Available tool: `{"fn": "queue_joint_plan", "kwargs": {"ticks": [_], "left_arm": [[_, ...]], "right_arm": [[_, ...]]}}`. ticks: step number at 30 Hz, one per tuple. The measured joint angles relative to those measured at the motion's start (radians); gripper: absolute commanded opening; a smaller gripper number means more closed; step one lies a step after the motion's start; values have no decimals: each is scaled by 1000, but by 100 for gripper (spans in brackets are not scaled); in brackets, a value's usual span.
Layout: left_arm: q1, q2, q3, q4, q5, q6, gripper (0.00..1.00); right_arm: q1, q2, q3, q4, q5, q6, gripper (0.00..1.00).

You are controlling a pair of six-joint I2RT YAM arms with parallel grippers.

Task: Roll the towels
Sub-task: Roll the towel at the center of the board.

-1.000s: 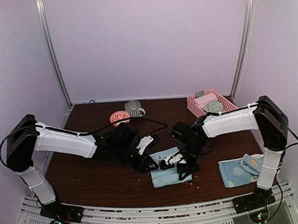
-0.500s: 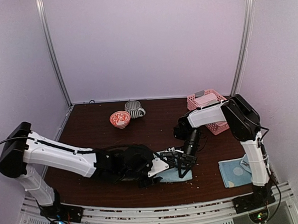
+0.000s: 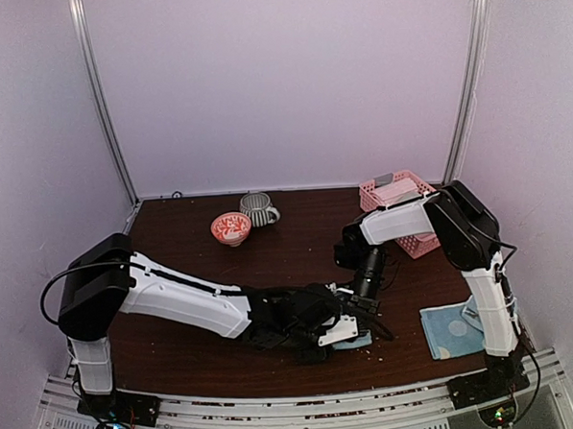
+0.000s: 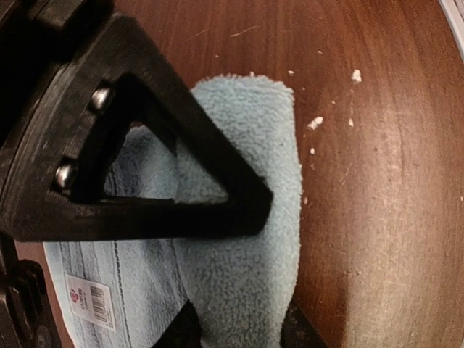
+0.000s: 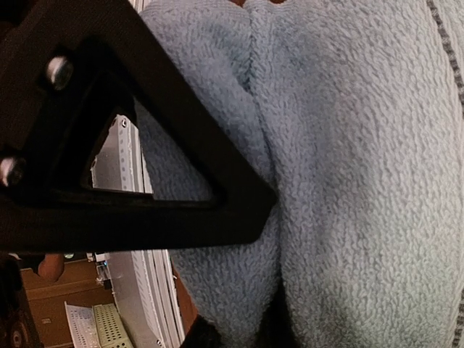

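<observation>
A plain light blue towel (image 4: 243, 283) with a white label (image 4: 90, 301) lies near the table's front edge, its front side folded into a thick roll. My left gripper (image 4: 235, 335) is closing on that roll, a fingertip on each side. My right gripper (image 5: 239, 335) pinches a fold of the same towel (image 5: 348, 181). From above, both grippers (image 3: 336, 332) (image 3: 363, 307) meet over the towel (image 3: 357, 341), and only a small corner of it shows. A second light blue towel (image 3: 456, 329) with pale dots lies at the front right.
A pink lattice basket (image 3: 406, 201) holding more cloth stands at the back right. An orange patterned bowl (image 3: 230, 227) and a striped mug (image 3: 257, 208) sit at the back centre. Crumbs dot the brown table (image 4: 391, 181) beside the roll.
The left arm has swung right and now covers most of the towel. The flat towel's front side has been gathered into a narrow roll. The right arm's elbow rose earlier and has since held still.
</observation>
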Motion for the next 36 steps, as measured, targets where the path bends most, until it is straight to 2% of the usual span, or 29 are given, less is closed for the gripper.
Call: {"fn": "queue_joint_plan", "kwargs": {"ticks": [2, 4, 6, 8, 12, 16, 19, 23, 31, 36], "left_arm": [[1, 0, 5, -5, 10, -3, 19], [1, 2, 8, -8, 16, -6, 14], [1, 2, 10, -11, 19, -12, 11], [1, 2, 10, -13, 23, -20, 9], [1, 2, 11, -13, 31, -39, 8], [2, 2, 11, -15, 39, -63, 7], [2, 2, 12, -16, 52, -86, 7], [2, 2, 21, -31, 63, -113, 6], [22, 2, 35, -68, 88, -163, 4], [71, 2, 35, -70, 151, -221, 4]], "right_arm": [[0, 0, 2, -2, 1, 3, 13], [0, 0, 8, -8, 9, 0, 22], [0, -1, 19, -23, 17, -13, 34], [-2, -18, 21, -33, 20, -32, 39], [-31, -92, 29, -29, 45, -39, 39], [-78, -144, 62, -15, 60, -13, 29], [-100, -141, 56, 67, 112, 81, 23], [-93, -119, 34, 202, 201, 214, 20], [-72, -77, 93, 264, 240, 326, 20], [-93, -72, 205, 249, 235, 339, 32]]}}
